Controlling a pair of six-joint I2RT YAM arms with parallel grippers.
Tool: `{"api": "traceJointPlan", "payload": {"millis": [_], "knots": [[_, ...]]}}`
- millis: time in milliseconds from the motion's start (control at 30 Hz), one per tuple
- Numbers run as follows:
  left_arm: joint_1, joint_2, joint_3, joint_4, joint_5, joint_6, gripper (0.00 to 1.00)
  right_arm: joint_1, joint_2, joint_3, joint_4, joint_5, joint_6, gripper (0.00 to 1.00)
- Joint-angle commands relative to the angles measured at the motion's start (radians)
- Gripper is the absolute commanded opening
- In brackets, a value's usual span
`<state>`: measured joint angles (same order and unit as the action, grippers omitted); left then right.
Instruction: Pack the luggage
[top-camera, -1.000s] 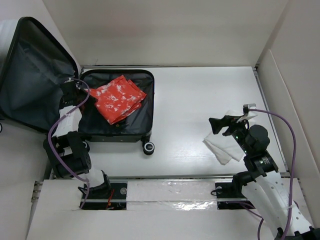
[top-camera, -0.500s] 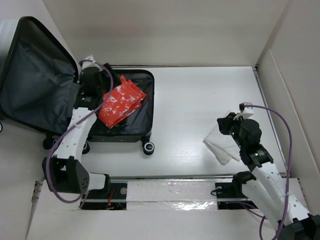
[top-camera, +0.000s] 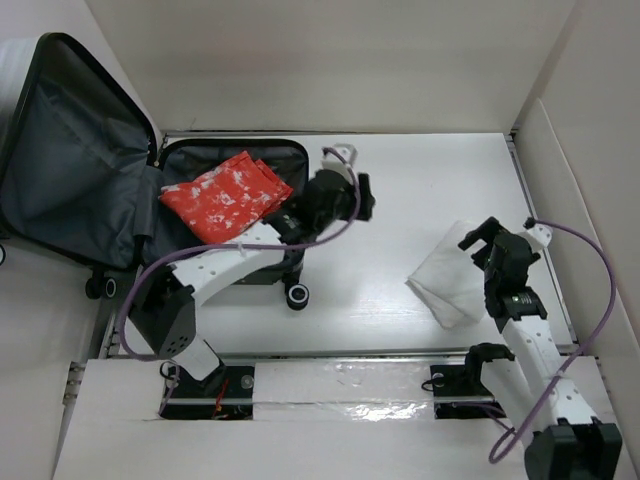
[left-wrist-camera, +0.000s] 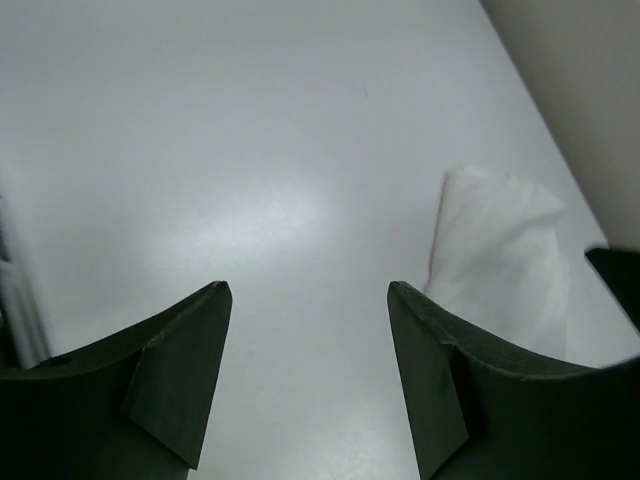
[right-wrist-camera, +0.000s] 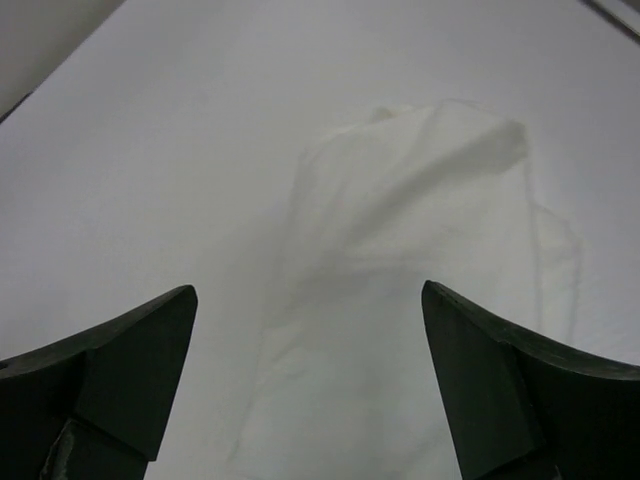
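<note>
Hanging wide open just above the white cloth (right-wrist-camera: 420, 220) near the right edge of the table (top-camera: 420, 170), right gripper (right-wrist-camera: 308, 290) nearest. Left gripper (left-wrist-camera: 310, 285) open too, empty, mid-table. Luggage (top-camera: 70, 170) open at far-left corner, well apart, red cloth (top-camera: 225, 195) inside.

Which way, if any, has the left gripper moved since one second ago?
Yes. The left gripper has swung right, from the left side of the luggage to over the table past its right wall.

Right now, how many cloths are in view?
2. The red cloth lies inside the open luggage; the white cloth lies on the table by the right gripper. Others may be hidden beneath the red one.
</note>
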<state>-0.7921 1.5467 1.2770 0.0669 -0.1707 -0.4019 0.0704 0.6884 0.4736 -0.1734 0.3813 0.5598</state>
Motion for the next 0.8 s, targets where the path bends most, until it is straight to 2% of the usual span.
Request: {"api": "traceJointPlan", "payload": {"millis": [0,67,200,333,400,500,567,600,633,700,767], "knots": [[-0.148,0.013,-0.044,0.143,-0.053,0.015,0.62,-0.15,0.039,-0.044,0.052,0.001,0.054,1.0],[-0.211,0.038,-0.08,0.175,-0.056,0.015,0.66,-0.292,0.113,-0.061,0.08,-0.08,0.066,1.0],[-0.211,0.058,-0.142,0.241,0.054,-0.003,0.7,-0.432,0.276,-0.059,0.176,-0.221,0.077,1.0],[-0.211,0.017,-0.267,0.326,0.069,-0.005,0.7,-0.443,0.482,-0.012,0.267,-0.372,0.042,1.0],[-0.211,0.0,-0.309,0.362,0.069,-0.014,0.7,-0.443,0.618,0.025,0.331,-0.511,0.034,1.0],[-0.191,-0.022,-0.363,0.384,0.076,-0.026,0.7,-0.371,0.726,0.075,0.397,-0.604,0.046,1.0],[-0.168,-0.027,-0.402,0.396,0.095,-0.041,0.71,-0.249,0.778,0.129,0.379,-0.546,0.034,0.88],[-0.168,-0.027,-0.403,0.395,0.096,-0.041,0.71,-0.248,0.778,0.129,0.37,-0.517,0.034,0.88],[-0.159,-0.022,-0.407,0.392,0.108,-0.043,0.71,-0.226,0.772,0.16,0.359,-0.497,0.013,0.99],[-0.147,-0.014,-0.413,0.383,0.125,-0.057,0.72,-0.169,0.761,0.195,0.31,-0.446,-0.017,1.0],[-0.127,-0.004,-0.413,0.387,0.184,-0.071,0.73,-0.144,0.778,0.244,0.31,-0.487,-0.047,1.0]]}}
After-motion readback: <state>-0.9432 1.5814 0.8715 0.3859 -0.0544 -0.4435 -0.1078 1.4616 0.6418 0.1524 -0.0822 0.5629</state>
